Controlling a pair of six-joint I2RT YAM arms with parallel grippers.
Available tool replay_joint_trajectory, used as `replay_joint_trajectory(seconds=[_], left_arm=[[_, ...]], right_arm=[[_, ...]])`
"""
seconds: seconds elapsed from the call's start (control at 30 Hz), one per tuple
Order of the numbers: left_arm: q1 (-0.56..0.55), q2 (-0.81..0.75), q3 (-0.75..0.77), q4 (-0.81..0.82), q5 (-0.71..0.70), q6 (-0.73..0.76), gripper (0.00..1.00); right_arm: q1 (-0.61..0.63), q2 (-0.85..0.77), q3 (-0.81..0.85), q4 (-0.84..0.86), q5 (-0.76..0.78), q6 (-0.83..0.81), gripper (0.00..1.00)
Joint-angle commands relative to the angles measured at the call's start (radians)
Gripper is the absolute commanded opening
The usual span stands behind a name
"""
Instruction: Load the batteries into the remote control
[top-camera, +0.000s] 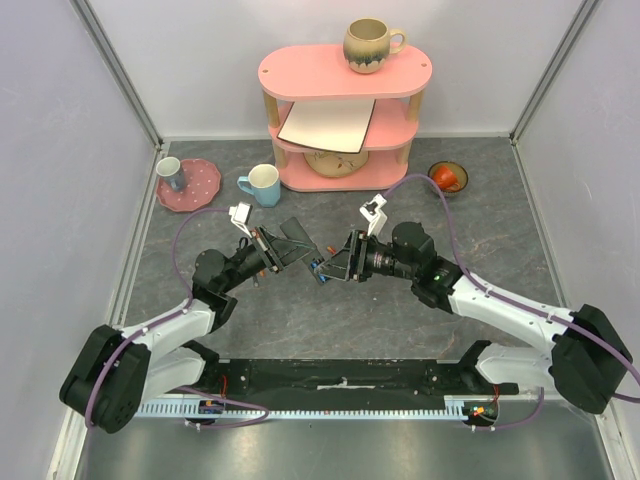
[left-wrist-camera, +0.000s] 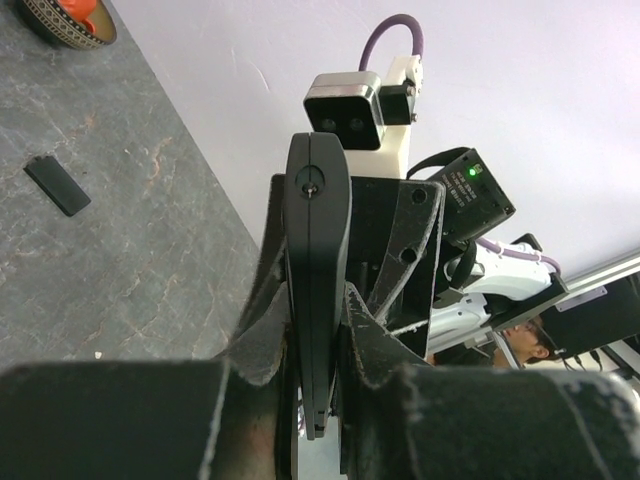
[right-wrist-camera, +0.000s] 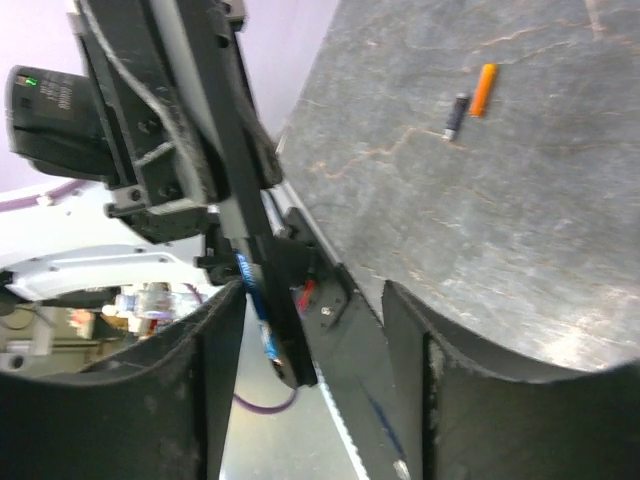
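Honestly nothing readable anywhere here, the only print I can spot is some tiny pale lettering on the black box (left-wrist-camera: 470, 195) with the green light, and it's way too small to make out.

White shells and purple cables (top-camera: 176, 255) are being shown on the left arm (top-camera: 165, 330) and right arm (top-camera: 500, 305); black is being worn by the left claw (top-camera: 293, 245) and right claw (top-camera: 330, 268).

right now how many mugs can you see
3: brown mug atop the pink shelf, light blue mug on the table, grey mug on the pink plate. Shelf could hide more.
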Motion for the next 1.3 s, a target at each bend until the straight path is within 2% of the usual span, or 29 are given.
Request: replay_joint_trajectory(seconds=[0.0,0.07,0.27,0.37,0.4,0.53,0.57,0.63,0.8,1.0,1.27], left_arm=[[-0.004,-0.016,0.030,0.064,-0.008,-0.010,0.02],[-0.004,-0.024,0.019,0.058,-0.014,-0.001,0.02],[0.002,-0.060,-0.002,0.013,-0.007,0.033,0.02],[0.013,-0.120,-0.034,-0.046,-0.001,0.062,0.02],[0.018,-0.138,-0.043,-0.074,-0.002,0.071,0.02],[0.019,-0.263,-0.097,-0.244,-0.005,0.127,0.02],[0.019,-0.324,-0.105,-0.333,-0.005,0.137,0.02],[0.019,-0.387,-0.131,-0.417,-0.011,0.160,0.02],[0.019,-0.630,-0.185,-0.641,-0.037,0.174,0.02],[0.019,-0.789,-0.209,-0.752,-0.064,0.176,0.02],[0.019,-0.807,-0.202,-0.786,-0.036,0.185,0.02]], right_arm=[[-0.006,-0.030,0.051,-0.099,0.036,-0.030,0.70],[-0.020,-0.053,0.074,-0.121,0.040,-0.034,0.77],[-0.124,-0.145,0.157,-0.263,0.031,-0.120,0.86],[-0.198,-0.162,0.183,-0.397,0.098,-0.239,0.86],[-0.202,-0.153,0.189,-0.479,0.207,-0.276,0.85],[-0.202,0.007,0.203,-0.589,0.391,-0.424,0.75],[-0.201,0.035,0.197,-0.592,0.421,-0.453,0.73],[-0.202,0.100,0.189,-0.571,0.499,-0.465,0.71],[-0.198,0.239,0.223,-0.509,0.565,-0.533,0.70],[-0.198,0.472,0.365,-0.501,0.597,-0.579,0.63],[-0.196,0.631,0.511,-0.498,0.614,-0.608,0.57]])
